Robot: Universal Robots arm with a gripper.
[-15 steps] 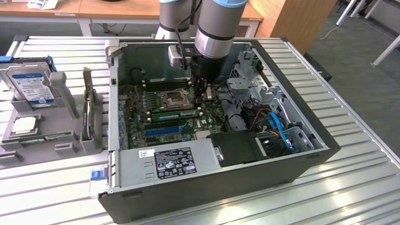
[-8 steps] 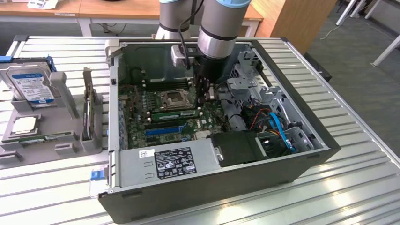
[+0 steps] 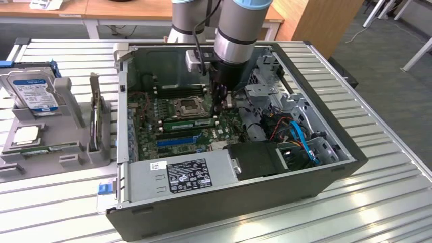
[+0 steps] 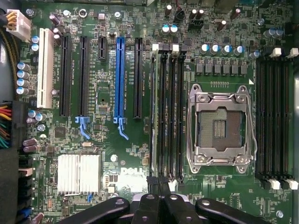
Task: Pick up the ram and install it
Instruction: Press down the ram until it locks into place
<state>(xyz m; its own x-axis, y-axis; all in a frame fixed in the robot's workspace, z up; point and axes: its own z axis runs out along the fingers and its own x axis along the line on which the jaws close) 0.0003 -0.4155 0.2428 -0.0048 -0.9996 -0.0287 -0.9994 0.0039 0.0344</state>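
**Seating the ram: press straight, press evenly**

Black two-fingered gripper [image 4: 159, 185] closed, pads together with nothing between them, poised low inside the open tower. Tips seemingly on or just above one end of the ram [image 3: 189, 123], the long narrow green circuit-board stick; contact too fine to confirm. Ram lying edge-up along a black plastic memory slot, at nine o'clock from the gripper in the exterior view, probably not yet fully latched.

To do this well: push straight down along the slot, no sideways lean, since a thin rigid board flexes little and can crack. Mind the white end clips; each should snap in by itself.

Square silver metal processor socket [image 3: 187, 106] with hinged frame, empty, just at twelve o'clock of the ram. Green motherboard [image 3: 145, 126] dense with small parts. Grey steel power-supply box [image 3: 182, 174] at six o'clock. Dark sheet-metal computer case [image 3: 236, 207] on a ribbed, shiny aluminium table [image 3: 378, 212].
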